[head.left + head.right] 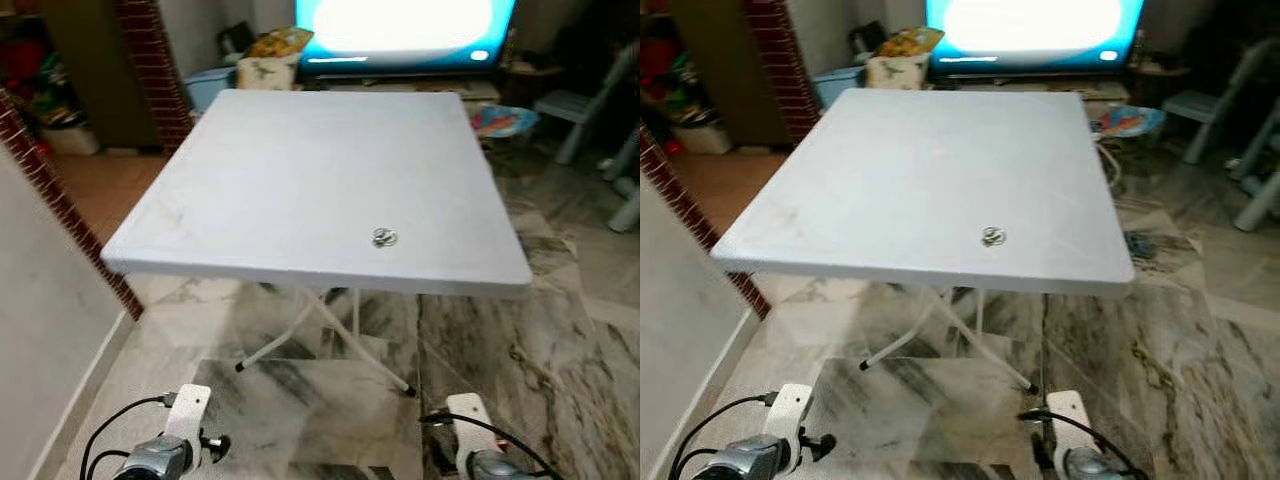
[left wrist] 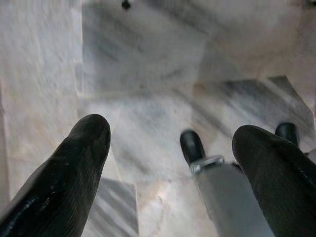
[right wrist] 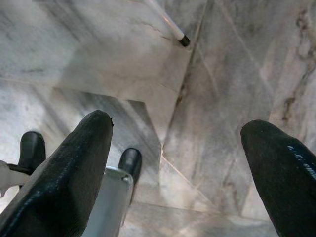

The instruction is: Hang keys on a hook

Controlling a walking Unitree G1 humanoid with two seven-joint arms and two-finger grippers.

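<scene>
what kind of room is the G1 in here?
Most likely a home living room: a lit TV at the back, a white folding table with keys on it, and a marble floor. A brick pillar stands left.

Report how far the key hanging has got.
Nothing looks done. The keys lie near the front edge of the white table, untouched. Nothing is in hand: left gripper and right gripper hang open above the marble floor. Left: reach, grasp, find a hook, hang.
</scene>
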